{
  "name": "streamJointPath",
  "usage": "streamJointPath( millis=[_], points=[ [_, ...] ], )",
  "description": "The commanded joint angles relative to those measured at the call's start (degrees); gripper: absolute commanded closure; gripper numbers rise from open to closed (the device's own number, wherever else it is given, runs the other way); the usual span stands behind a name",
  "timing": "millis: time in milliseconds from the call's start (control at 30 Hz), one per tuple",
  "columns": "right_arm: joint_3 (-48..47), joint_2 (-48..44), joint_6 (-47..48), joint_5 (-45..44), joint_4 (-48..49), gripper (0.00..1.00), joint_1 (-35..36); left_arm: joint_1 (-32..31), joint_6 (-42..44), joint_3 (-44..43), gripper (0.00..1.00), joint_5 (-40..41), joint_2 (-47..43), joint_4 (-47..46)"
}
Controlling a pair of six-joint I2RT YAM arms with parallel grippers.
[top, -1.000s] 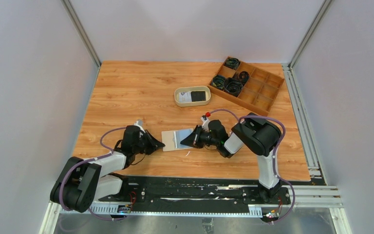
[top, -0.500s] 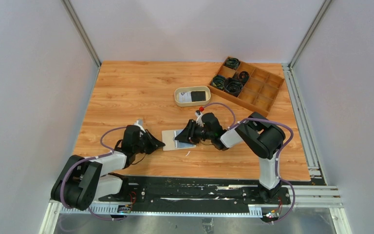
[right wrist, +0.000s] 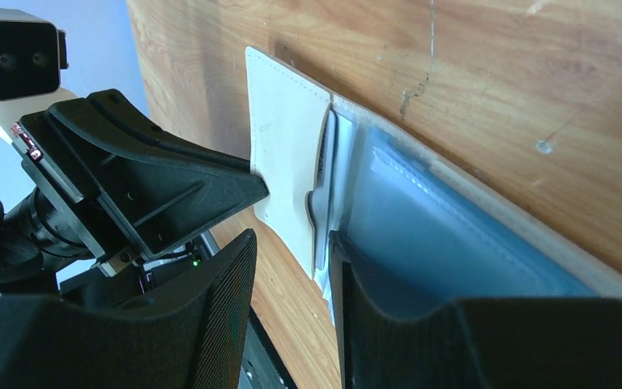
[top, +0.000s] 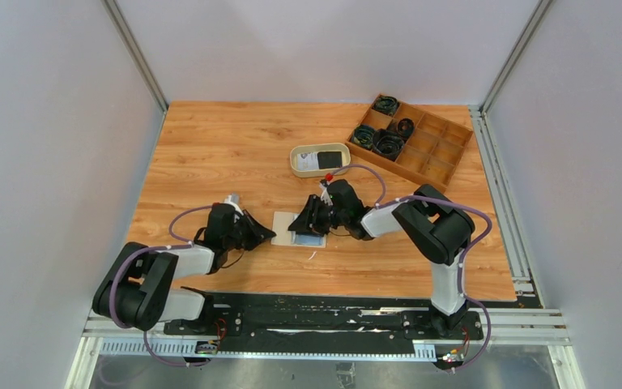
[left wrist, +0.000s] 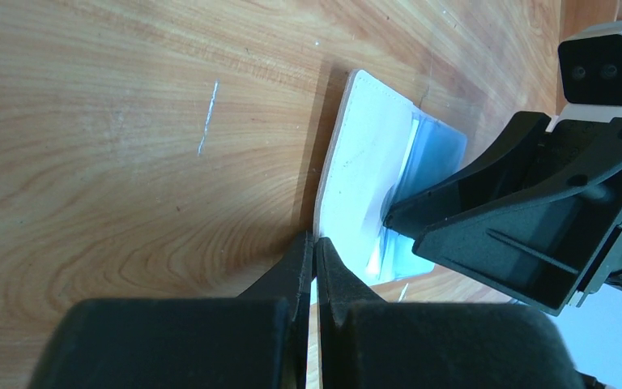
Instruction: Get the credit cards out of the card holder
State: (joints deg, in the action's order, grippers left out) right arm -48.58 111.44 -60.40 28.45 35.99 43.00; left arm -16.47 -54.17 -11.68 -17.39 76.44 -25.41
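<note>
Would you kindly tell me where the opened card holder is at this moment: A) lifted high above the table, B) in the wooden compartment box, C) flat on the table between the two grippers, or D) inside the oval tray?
C: the top view shows the card holder lying open on the table, with the left gripper at its left edge and the right gripper over its right half.
</note>
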Motion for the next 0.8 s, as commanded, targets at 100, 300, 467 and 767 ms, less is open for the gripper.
streamJointPath(
  millis=[100, 300, 467, 767],
  points=[
    [-1.5, 5.9, 2.2, -3.5, -13.7, 0.57, 1.6, 0.0, 3.8, 2.9, 1.0, 7.8, 6.8, 13.5],
    [-2.0, 6.7, 0.5, -5.2, -17.2, 0.58, 2.0, -0.2, 3.7, 3.2, 1.0, 7.9, 7.1, 13.4],
    [-2.7, 6.2, -1.5, -9.2, -25.5, 0.59, 2.1, -0.5, 3.4, 3.5, 1.0, 8.1, 7.1, 13.4],
    [-3.8, 6.2, -5.7, -15.1, -34.7, 0.65, 2.1, -1.7, 2.7, 3.7, 1.0, 8.7, 8.3, 12.8]
  ],
)
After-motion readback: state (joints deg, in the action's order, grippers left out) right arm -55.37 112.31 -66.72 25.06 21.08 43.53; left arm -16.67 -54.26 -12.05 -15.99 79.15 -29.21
